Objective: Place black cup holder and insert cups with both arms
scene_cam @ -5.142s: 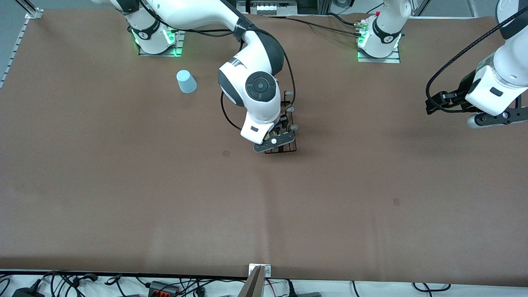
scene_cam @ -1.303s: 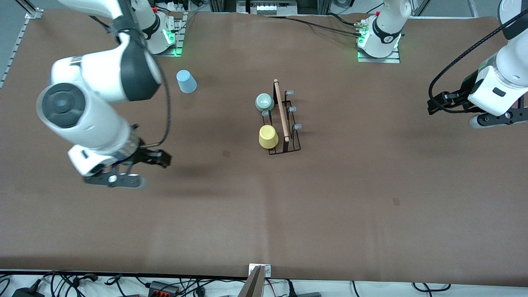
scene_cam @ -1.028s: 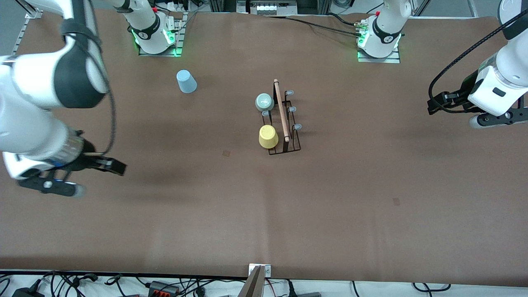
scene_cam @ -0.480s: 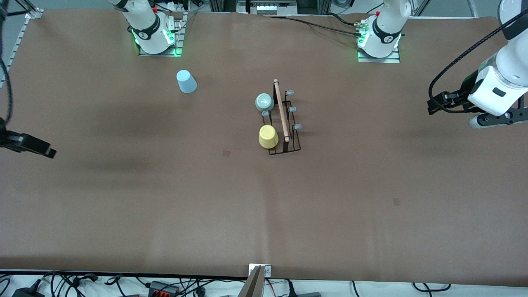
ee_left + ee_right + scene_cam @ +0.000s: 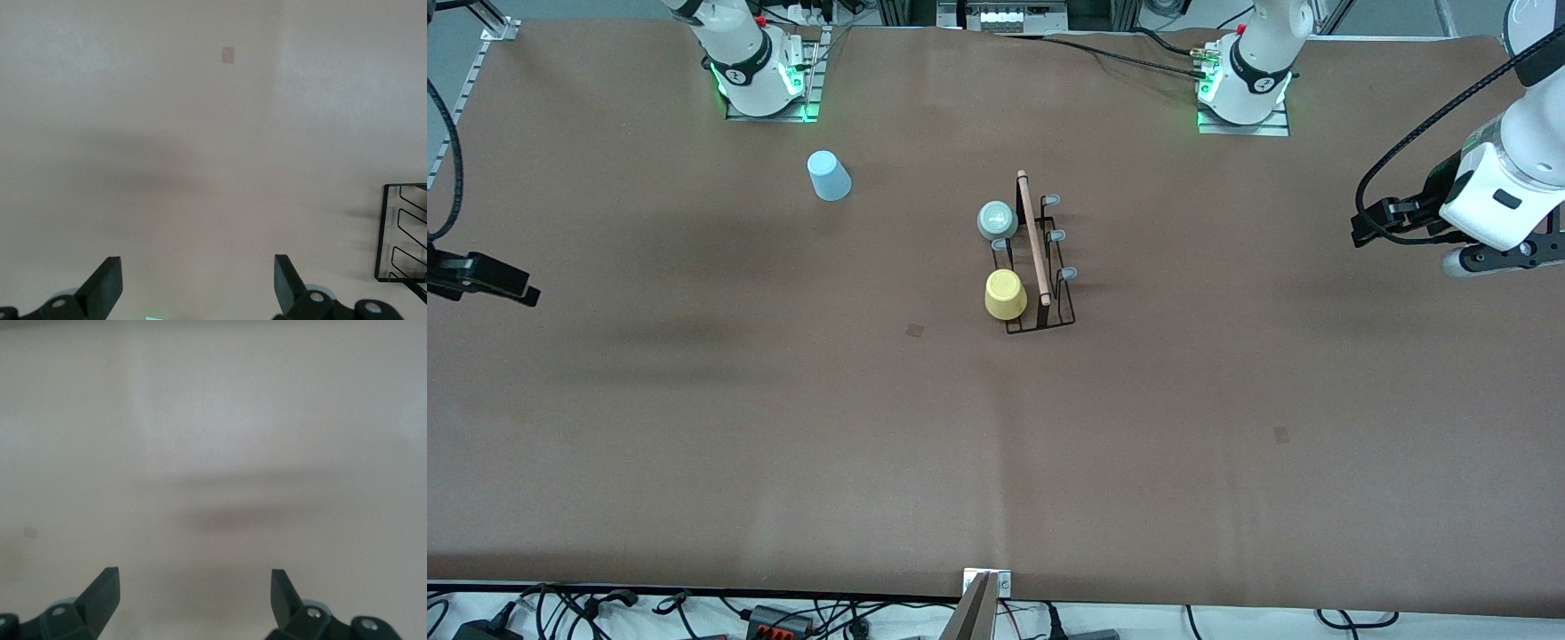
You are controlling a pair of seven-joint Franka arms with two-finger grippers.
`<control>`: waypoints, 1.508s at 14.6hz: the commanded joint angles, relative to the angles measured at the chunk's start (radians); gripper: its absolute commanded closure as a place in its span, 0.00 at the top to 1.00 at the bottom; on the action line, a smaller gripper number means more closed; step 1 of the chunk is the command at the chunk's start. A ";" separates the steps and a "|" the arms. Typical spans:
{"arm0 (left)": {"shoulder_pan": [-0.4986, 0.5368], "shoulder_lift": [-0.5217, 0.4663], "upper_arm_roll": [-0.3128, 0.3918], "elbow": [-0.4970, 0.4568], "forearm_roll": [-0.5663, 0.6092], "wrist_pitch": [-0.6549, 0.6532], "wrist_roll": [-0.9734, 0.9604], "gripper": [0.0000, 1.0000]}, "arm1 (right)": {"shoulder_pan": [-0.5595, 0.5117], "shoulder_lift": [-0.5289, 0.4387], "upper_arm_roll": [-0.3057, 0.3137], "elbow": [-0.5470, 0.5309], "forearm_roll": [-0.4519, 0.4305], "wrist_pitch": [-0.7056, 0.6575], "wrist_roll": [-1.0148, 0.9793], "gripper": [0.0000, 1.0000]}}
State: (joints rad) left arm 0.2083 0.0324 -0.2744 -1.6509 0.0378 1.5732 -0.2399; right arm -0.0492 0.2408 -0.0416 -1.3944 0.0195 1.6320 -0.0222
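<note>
**Two cups racked, one left out**

Brown worktop (image 5: 996, 444) spanning the whole front view. Left hand (image 5: 1371, 224) raised over the left arm's end, jaws wide apart and empty, waiting. Right hand (image 5: 489, 280) over the right arm's end, likewise spread wide and holding nothing.

Black cup holder (image 5: 1040, 293) standing mid-worktop, well apart from both hands, likely so either arm can reach it. Yellow cup (image 5: 1005, 294) and mint green cup (image 5: 996, 220) upside down on prongs facing the right arm's end, yellow nearer the camera. Light blue cup (image 5: 829, 176) inverted on the worktop near the right arm's base, probably the right hand's pick.
</note>
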 commanded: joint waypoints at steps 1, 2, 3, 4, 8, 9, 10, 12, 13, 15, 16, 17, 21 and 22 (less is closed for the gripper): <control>0.005 -0.016 -0.002 -0.013 -0.003 -0.006 0.022 1.00 | -0.001 -0.159 0.022 -0.211 -0.023 0.069 -0.002 1.00; 0.006 -0.016 0.000 -0.013 -0.003 -0.006 0.022 1.00 | -0.001 -0.170 0.023 -0.224 -0.024 0.062 -0.004 1.00; 0.005 -0.016 -0.002 -0.013 -0.003 -0.006 0.022 1.00 | -0.001 -0.176 0.022 -0.225 -0.023 0.057 -0.007 1.00; 0.006 -0.016 -0.002 -0.013 -0.003 -0.006 0.022 1.00 | -0.001 -0.178 0.022 -0.225 -0.024 0.052 -0.008 1.00; 0.006 -0.016 -0.002 -0.013 -0.003 -0.006 0.022 1.00 | -0.001 -0.206 0.022 -0.247 -0.024 0.051 -0.007 1.00; 0.005 -0.016 -0.002 -0.013 -0.003 -0.006 0.022 1.00 | -0.003 -0.204 0.023 -0.247 -0.024 0.054 -0.008 1.00; 0.005 -0.016 -0.002 -0.013 -0.003 -0.006 0.022 1.00 | -0.003 -0.204 0.023 -0.252 -0.024 0.054 -0.007 1.00; 0.005 -0.016 -0.002 -0.013 -0.003 -0.006 0.021 1.00 | 0.000 -0.206 0.023 -0.255 -0.024 0.069 -0.001 1.00; 0.005 -0.016 -0.002 -0.013 -0.003 -0.007 0.021 1.00 | 0.009 -0.206 0.023 -0.259 -0.024 0.087 0.001 1.00; 0.005 -0.016 -0.002 -0.013 -0.003 -0.007 0.021 1.00 | 0.009 -0.196 0.023 -0.259 -0.024 0.092 0.001 1.00; 0.006 -0.016 -0.002 -0.013 -0.003 -0.007 0.021 1.00 | 0.011 -0.198 0.023 -0.258 -0.024 0.088 -0.002 1.00; 0.005 -0.016 -0.002 -0.013 -0.003 -0.007 0.022 1.00 | 0.009 -0.201 0.023 -0.256 -0.024 0.086 -0.002 1.00; 0.006 -0.016 -0.002 -0.013 -0.003 -0.007 0.022 1.00 | 0.009 -0.198 0.023 -0.249 -0.023 0.092 -0.001 1.00; 0.005 -0.017 -0.002 -0.013 -0.003 -0.007 0.021 1.00 | 0.009 -0.198 0.023 -0.245 -0.023 0.091 -0.002 1.00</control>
State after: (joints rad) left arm 0.2081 0.0324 -0.2745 -1.6511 0.0378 1.5710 -0.2399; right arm -0.0422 0.0598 -0.0214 -1.6308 0.0106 1.7149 -0.0222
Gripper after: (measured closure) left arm 0.000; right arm 0.000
